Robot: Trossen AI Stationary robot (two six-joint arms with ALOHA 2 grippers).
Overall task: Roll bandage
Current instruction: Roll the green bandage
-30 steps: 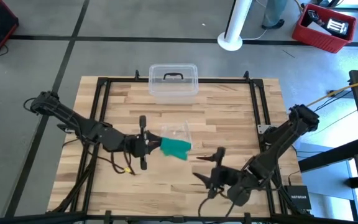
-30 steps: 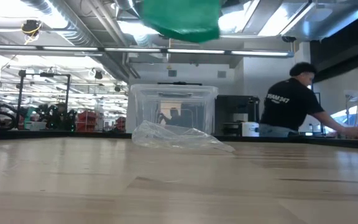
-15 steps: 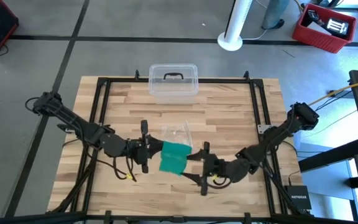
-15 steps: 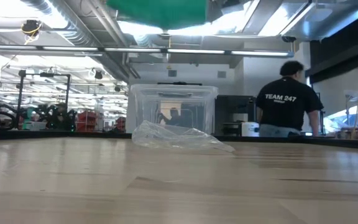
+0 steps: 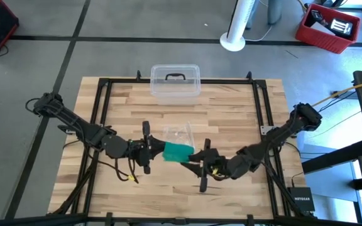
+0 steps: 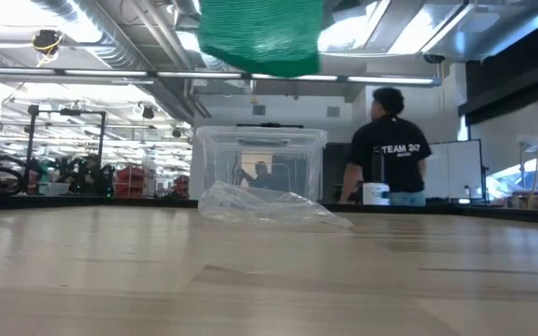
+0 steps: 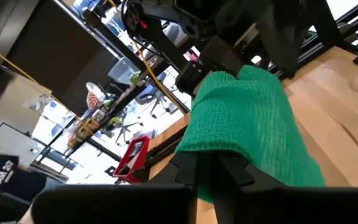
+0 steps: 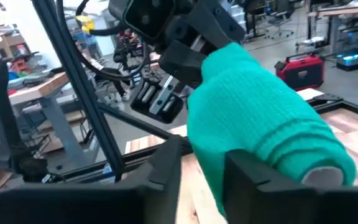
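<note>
Bandage (image 5: 177, 152) between both grippers, mid-table.

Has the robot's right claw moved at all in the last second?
Yes. The right gripper has swung from just right of the table's middle inward to the bandage, nearer the clear plastic wrapper.

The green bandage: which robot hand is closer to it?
Neither one wins: both reach it. The left gripper is shut on one end of the green bandage, lifted above the table. The right gripper is at the opposite end, its fingers on either side of the roll.
</note>
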